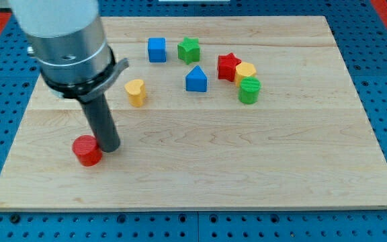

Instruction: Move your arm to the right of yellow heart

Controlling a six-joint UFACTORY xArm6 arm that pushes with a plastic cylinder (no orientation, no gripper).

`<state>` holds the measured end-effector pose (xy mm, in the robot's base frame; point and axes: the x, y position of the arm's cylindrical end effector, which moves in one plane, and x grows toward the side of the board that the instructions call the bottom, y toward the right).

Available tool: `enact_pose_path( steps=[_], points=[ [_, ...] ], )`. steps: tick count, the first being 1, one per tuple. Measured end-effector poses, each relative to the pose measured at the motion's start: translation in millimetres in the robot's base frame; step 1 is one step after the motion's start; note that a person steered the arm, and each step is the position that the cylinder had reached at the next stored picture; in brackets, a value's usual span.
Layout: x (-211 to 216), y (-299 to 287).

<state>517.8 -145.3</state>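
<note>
My tip (pixel 110 148) touching red cylinder (pixel 87 150), on its 3 o'clock side. No fingers: bare rod. Yellow heart (pixel 135 92) at 1 o'clock from tip, apart. Blue house-shaped block (pixel 195 79) at heart's 3 o'clock; blue cube (pixel 156 50), green star (pixel 188 49) at 1–2 o'clock.

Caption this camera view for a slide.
My tip rests beside the red cylinder, below-left of the yellow heart on the wooden board.

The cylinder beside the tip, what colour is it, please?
Red, touching my tip, in the camera view.
</note>
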Motion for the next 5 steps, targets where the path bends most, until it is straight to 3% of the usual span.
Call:
enact_pose_path(
  steps=[2, 3, 5],
  points=[
    [6.6, -51.8],
    [-3.5, -41.7],
    [-38.2, 55.3]
  ],
)
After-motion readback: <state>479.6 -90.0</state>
